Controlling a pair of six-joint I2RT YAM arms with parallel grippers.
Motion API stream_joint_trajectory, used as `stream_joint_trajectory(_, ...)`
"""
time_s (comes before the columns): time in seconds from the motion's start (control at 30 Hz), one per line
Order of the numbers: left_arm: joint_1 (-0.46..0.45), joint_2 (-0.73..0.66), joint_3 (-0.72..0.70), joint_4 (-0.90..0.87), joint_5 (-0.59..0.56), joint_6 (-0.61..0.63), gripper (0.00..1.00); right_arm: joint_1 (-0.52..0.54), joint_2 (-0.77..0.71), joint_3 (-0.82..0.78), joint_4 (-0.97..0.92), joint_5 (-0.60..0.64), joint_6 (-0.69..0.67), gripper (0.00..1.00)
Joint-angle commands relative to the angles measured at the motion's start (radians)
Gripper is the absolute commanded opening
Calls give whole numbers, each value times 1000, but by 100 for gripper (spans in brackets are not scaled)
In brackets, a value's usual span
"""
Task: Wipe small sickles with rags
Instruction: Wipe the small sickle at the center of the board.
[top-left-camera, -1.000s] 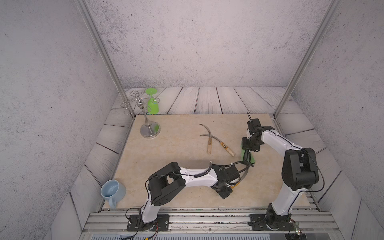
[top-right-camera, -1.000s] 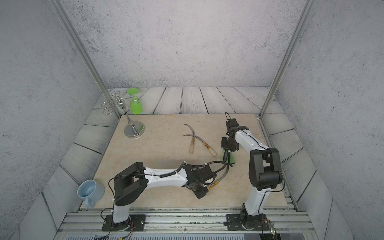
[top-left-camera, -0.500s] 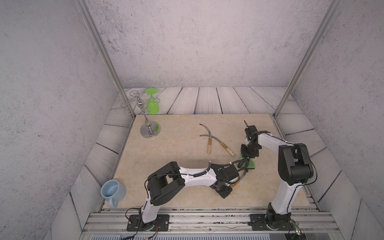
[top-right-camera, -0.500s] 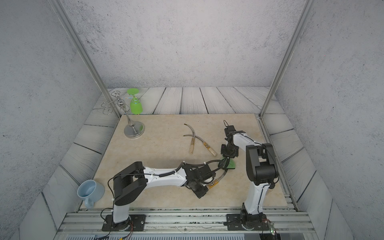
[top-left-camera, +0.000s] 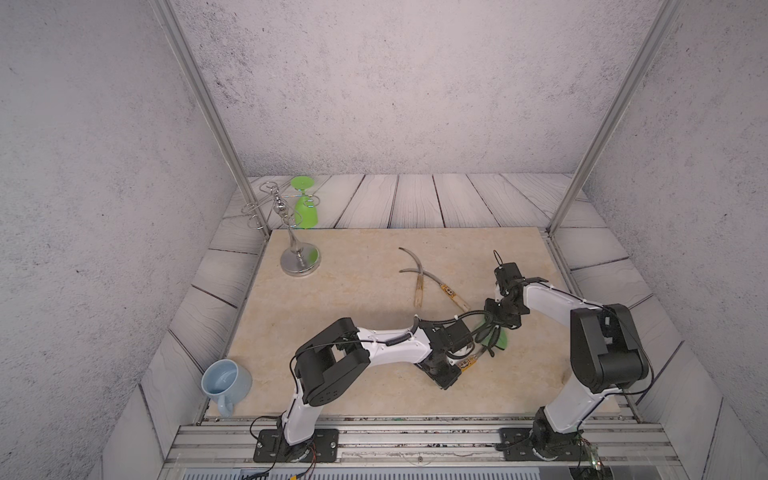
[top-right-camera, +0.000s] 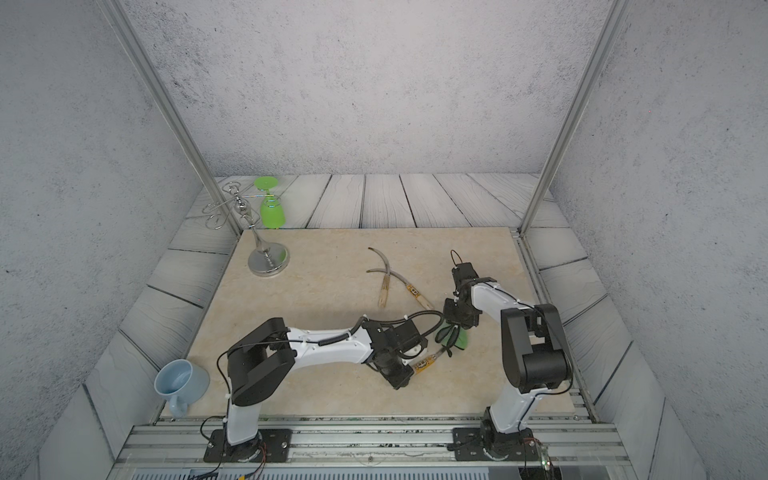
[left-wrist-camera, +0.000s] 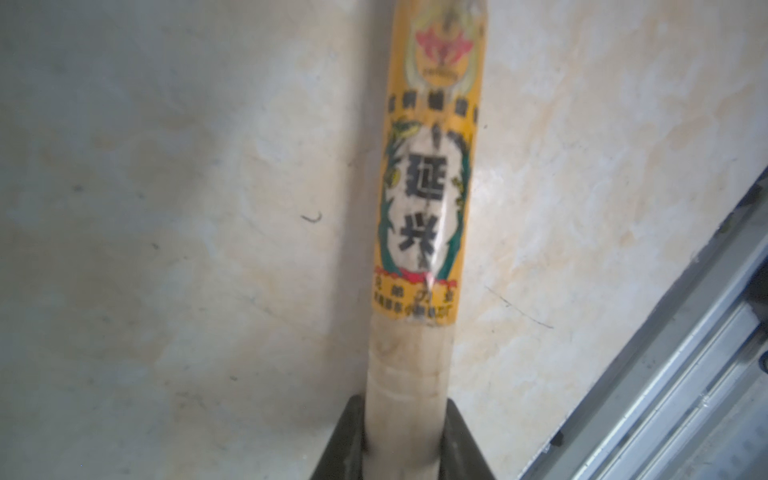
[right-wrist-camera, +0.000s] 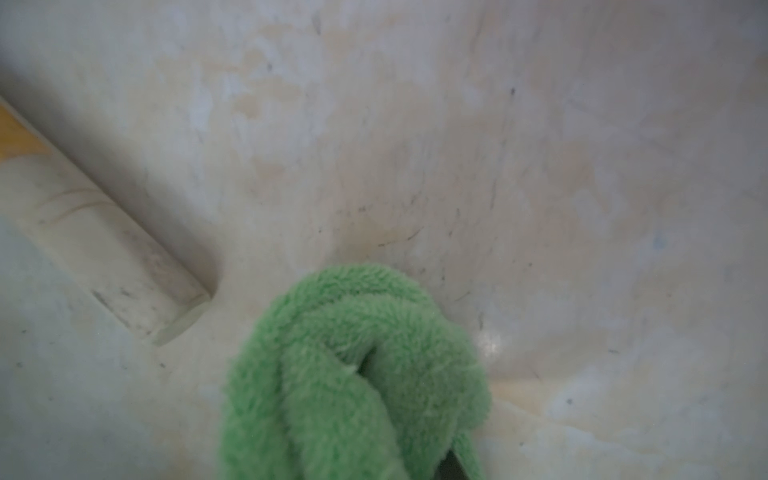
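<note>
A top view shows three small sickles (top-left-camera: 419, 291): two crossed at centre, one lower right of them. Also one green rag (top-left-camera: 502, 341), one green glass (top-left-camera: 305, 210), one wire stand (top-left-camera: 300, 261), one blue mug (top-left-camera: 224, 380).

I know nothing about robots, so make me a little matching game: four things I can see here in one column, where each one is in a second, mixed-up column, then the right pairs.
Things:
1. blue mug
2. green glass
3. green rag
4. labelled sickle

Places:
A. upside down at the wire rack
B. gripped in the left claw
C. on the beige slab, at its left edge
D. gripped in the right claw

Right pairs: 1-C, 2-A, 3-D, 4-B.
</note>
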Motion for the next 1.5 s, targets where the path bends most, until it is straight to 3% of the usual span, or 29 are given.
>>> stream_joint_trajectory(0.0,63,45,46,30,-113,-97,0,44,-16,-98,-158,-45,31,30)
stream_joint_trajectory(0.23,64,54,72,23,-109,-88,0,140,-107,-160,-167,-50,96,29)
stream_joint_trajectory(0.43,70,45,67,24,-106,-83,0,160,-248,-164,-217,-70,117,30)
stream_joint_trajectory(0.67,66,-18,10,48,-81,-78,0,117,-310,8,-314,26,69,30)
stream_joint_trajectory(1.1,-39,-31,-47,14,-34,-68,0,9,4,424,-330,55,-66,30)
stream_joint_trajectory(1.47,-61,-6,-41,14,-24,-88,0,-15,317,545,-329,89,-94,29)
